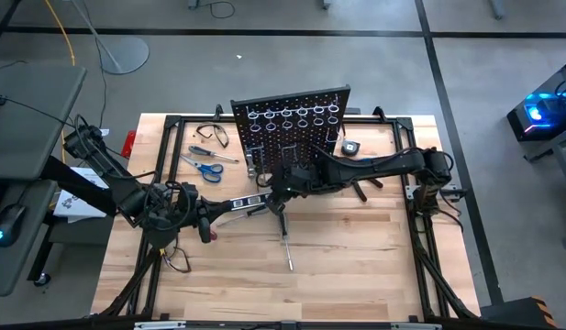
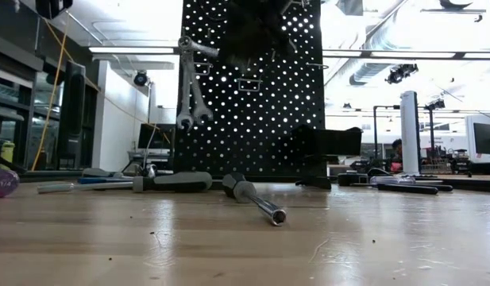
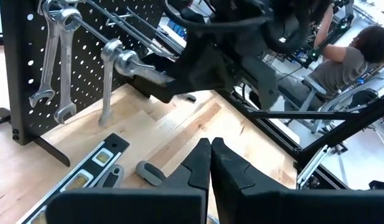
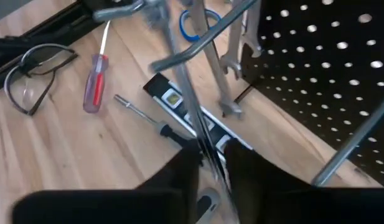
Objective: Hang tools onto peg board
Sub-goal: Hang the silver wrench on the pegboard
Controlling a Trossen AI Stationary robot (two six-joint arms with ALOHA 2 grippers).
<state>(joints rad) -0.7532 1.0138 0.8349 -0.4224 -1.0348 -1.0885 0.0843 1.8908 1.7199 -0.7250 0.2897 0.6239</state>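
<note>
The black peg board (image 1: 292, 124) stands upright at the table's far middle, and three silver wrenches (image 3: 51, 68) hang on its hooks. My right gripper (image 1: 275, 181) is in front of the board's left part, slightly open around a fourth silver wrench (image 3: 107, 87) beside a thin hook rod (image 3: 95, 28). My left gripper (image 1: 214, 220) is shut and empty, high over the table left of centre, and it also shows in its own wrist view (image 3: 210, 155). A yellow-and-black level (image 3: 86, 168) lies on the table before it. My right gripper has the wrench between its two fingers (image 4: 210, 158) near the wrench's open-jaw end (image 3: 123, 62). The fingers slant steeply down from the table's right side. The wrench is about level, with its ring end (image 3: 104, 118) clear of the table and close to the board.
Blue scissors (image 1: 206, 168), a blue-handled screwdriver (image 1: 209, 153), a red-handled screwdriver (image 4: 95, 81) and clear safety glasses (image 1: 214, 136) lie left of the board. A grey-handled screwdriver (image 1: 287, 243) lies at the table's middle. A small black box (image 1: 349, 147) sits right of the board.
</note>
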